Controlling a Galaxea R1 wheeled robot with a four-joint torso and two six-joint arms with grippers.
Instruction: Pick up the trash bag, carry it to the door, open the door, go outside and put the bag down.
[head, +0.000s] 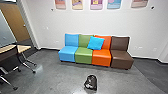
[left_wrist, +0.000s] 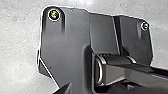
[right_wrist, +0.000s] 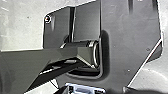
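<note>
trash bag (head: 90, 82): dark, with pale shiny patches; set on the grey floor (head: 55, 81), ahead of both grippers and judged well apart from them.
bag's long axis: seems to run mostly fore and aft from the grippers' side; where the neck is gathered cannot be told.
nearer arm: the bag is seen slightly right of straight ahead, so the right is judged a little nearer, by a small margin.
grippers' state: cannot be told for left or right; the bag is held by neither.
seats (head: 101, 57): blue, green, orange and brown, placed beyond the bag as reached from the grippers; a blue cushion (head: 95, 43) is leaned on the backrests.
wooden door (head: 14, 21): far ahead and to the grippers' left; whether it is the one meant cannot be told.
posters (head: 96, 3): hung on the wall beyond the seats; no brand or wording can be read.
</note>
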